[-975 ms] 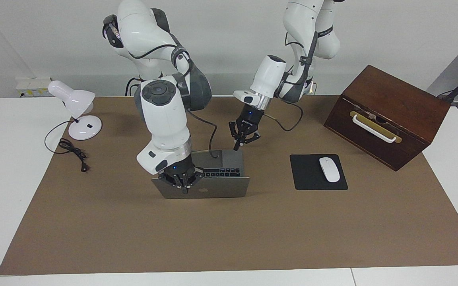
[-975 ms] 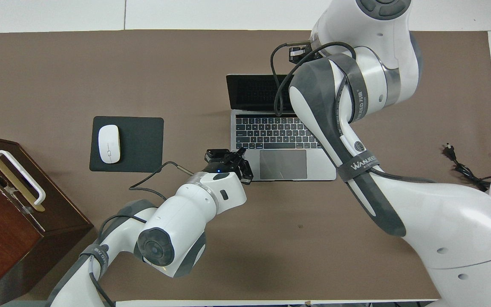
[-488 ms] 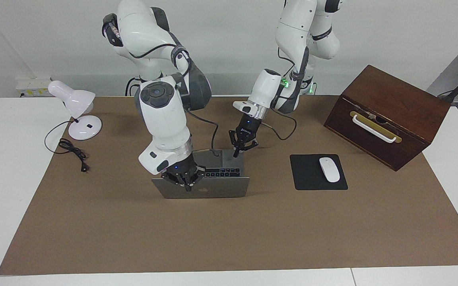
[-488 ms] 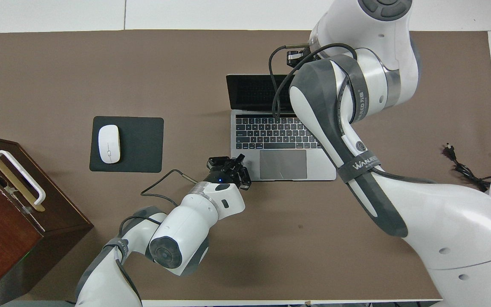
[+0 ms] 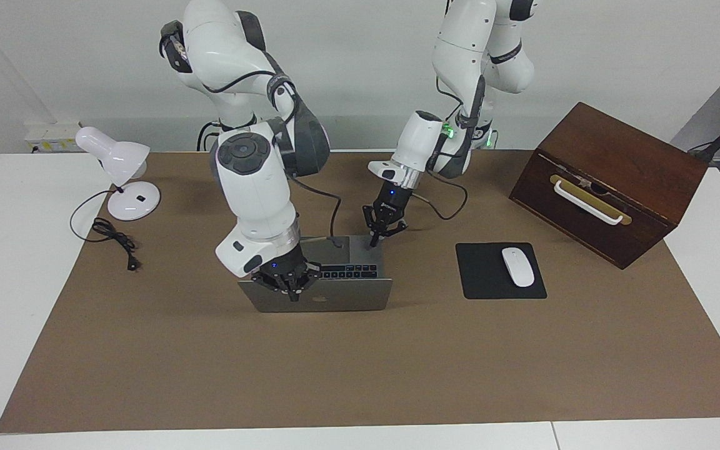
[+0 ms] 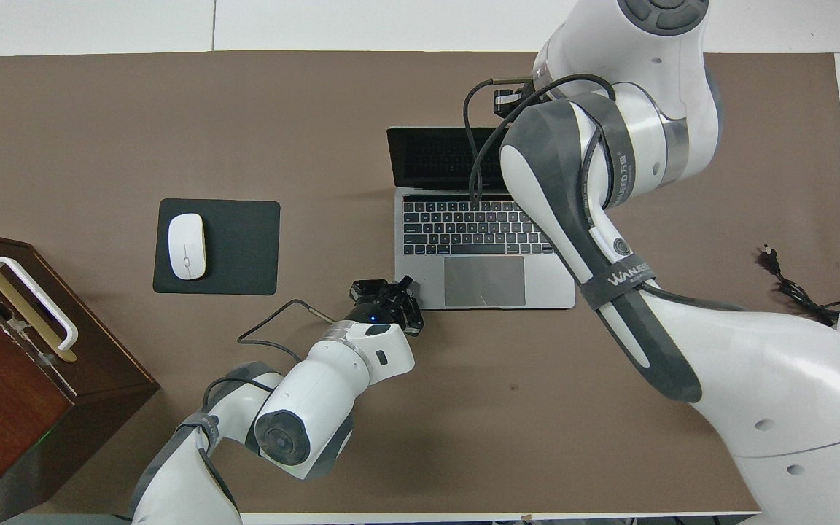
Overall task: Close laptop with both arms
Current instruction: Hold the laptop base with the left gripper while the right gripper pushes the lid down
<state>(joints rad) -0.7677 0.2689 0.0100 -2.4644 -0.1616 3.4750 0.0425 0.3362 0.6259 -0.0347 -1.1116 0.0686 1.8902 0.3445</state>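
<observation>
The right claw [image 5: 290, 290] is closed with nothing in its grip. Its tips sit at the top edge of the lid of the laptop [image 5: 335, 294], near the corner toward the right arm's end of the table [image 5: 360, 375]; whether they actually touch the lid I cannot tell. My reading is that closed fingers serve here as a blunt pusher, placed high on the lid where a push turns the hinge most easily.

The left claw [image 5: 374, 240] is also closed and empty. It points down at the corner of the laptop's base nearest the robots, on the left arm's side, just beside the trackpad [image 6: 484, 281]. That placement looks meant to pin the base so it does not slide or tip while the lid is pushed down, though contact is not certain.

The laptop stands open near the middle of the brown mat, its keyboard [image 6: 467, 227] toward the robots and its lid upright, so the closing has yet to be done.

Counting outward: one laptop, two arms, two claws. Toward the left arm's end lies one black mouse pad [image 5: 485, 281] with one white mouse [image 5: 517, 267] on it, and next to that one dark wooden box [image 5: 610, 181] with a white handle. Toward the right arm's end stands one white desk lamp [image 5: 121, 175], its black cord [image 5: 113, 234] coiled loosely on the mat just beside it, well clear of the work.
</observation>
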